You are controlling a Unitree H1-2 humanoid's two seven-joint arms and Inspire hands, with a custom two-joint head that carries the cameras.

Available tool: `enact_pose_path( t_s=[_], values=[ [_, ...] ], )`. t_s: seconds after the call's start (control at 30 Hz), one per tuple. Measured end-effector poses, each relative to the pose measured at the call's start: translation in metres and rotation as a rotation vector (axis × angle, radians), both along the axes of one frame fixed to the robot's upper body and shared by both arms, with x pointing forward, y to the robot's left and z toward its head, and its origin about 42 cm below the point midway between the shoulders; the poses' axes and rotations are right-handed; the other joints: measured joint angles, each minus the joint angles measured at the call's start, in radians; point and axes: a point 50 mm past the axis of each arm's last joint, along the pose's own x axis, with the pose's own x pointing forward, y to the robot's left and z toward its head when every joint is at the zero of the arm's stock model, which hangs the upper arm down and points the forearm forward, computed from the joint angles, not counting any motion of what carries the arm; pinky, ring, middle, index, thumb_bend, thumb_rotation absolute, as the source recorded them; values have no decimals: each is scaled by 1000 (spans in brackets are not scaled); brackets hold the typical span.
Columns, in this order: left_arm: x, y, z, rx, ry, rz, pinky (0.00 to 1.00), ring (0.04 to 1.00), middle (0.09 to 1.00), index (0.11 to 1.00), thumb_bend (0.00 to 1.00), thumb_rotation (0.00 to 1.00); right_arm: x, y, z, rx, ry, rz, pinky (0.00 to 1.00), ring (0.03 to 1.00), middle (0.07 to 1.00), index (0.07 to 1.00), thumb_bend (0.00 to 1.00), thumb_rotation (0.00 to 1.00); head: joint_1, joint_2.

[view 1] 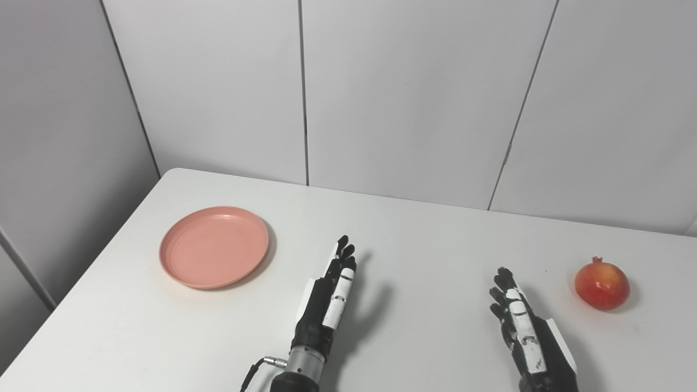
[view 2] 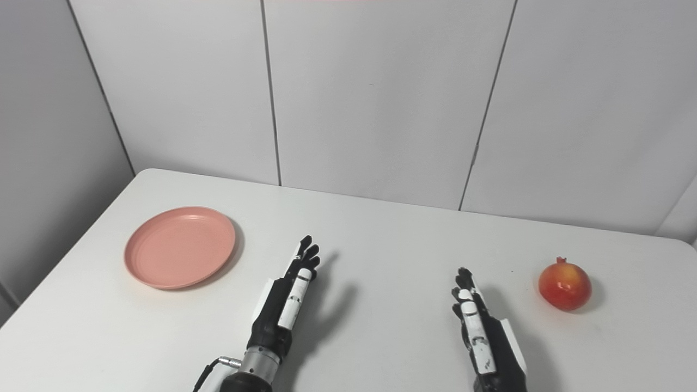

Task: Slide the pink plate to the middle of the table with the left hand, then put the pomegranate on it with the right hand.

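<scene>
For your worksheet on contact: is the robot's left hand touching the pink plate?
Apart. The left eye view shows bare white table between the left hand and the pink plate.

open table (view 1: 414, 239) between left hand (view 1: 326, 299) and pink plate (view 1: 214, 253) | pomegranate (view 1: 601, 284) far right (unobstructed)

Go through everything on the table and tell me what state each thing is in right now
pink plate: empty, flat on the table's left side, untouched.
pomegranate: whole, resting at the right, not held.
left hand: open, fingers extended, holding nothing.
right hand: open, holding nothing, short of the pomegranate.
</scene>
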Motion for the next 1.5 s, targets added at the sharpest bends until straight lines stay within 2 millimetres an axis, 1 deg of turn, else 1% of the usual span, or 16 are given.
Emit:
enact_pose_path(
  t_s=[0.03, 0.1, 0.23, 0.4, 0.77, 1.0, 1.23, 1.5],
  values=[
    [0, -1, 0, 5, -2, 0, 956, 968, 978, 973, 424, 1000, 0, -1, 0, 3, 0, 2, 1000, 993, 995, 989, 295, 1000, 33, -6],
    [1, -4, 0, 10, -3, -2, 963, 972, 982, 977, 419, 1000, 0, -2, 0, 9, 1, 5, 1000, 992, 992, 987, 286, 1000, 49, -11],
    [3, -9, 0, 6, -2, -4, 973, 976, 985, 981, 415, 1000, 0, -3, 0, 14, 1, 11, 1000, 992, 992, 987, 274, 1000, 57, -15],
    [5, -13, 0, 1, 1, -5, 982, 979, 987, 985, 421, 1000, 0, -6, 0, 12, 0, 14, 1000, 996, 993, 986, 246, 1000, 54, -11],
    [4, -14, 0, 1, -1, -10, 976, 982, 990, 987, 422, 1000, -1, -5, 0, 11, 0, 13, 1000, 989, 989, 982, 216, 1000, 45, -6],
    [4, -14, 0, -1, -2, -10, 967, 977, 986, 980, 418, 1000, -1, -4, 0, 12, 0, 15, 1000, 992, 993, 988, 196, 1000, 48, -14],
    [4, -14, 1, -1, -6, -9, 956, 971, 980, 975, 440, 1000, -1, -3, 0, 11, 0, 16, 1000, 988, 988, 983, 206, 1000, 46, -18],
    [1, -13, 8, -7, -16, -18, 975, 974, 985, 972, 453, 1000, -1, -2, -2, 13, 6, 17, 1000, 992, 994, 987, 197, 1000, 52, -25]
  ],
)
